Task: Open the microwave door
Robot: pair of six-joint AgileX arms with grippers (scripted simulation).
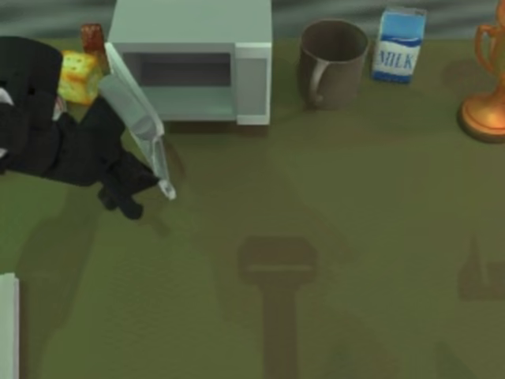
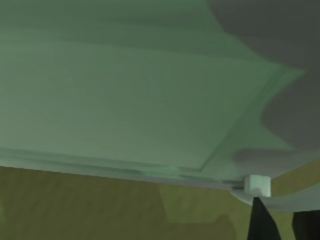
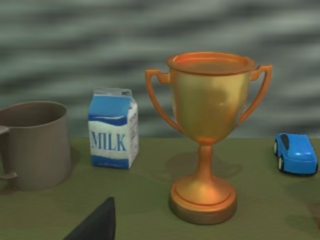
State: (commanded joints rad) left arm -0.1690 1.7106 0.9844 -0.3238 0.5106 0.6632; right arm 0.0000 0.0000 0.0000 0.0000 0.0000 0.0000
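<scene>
My left pincer (image 1: pixel 138 193) hangs by the microwave door (image 1: pixel 134 118), grip unreadable, swing well along; next I judge pulling it wider leftward.

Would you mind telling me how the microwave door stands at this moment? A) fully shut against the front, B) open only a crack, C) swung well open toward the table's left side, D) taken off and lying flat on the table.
C: in the top view the microwave door angles well away from the microwave, baring the cavity, with the left gripper at the door's free edge.
</scene>
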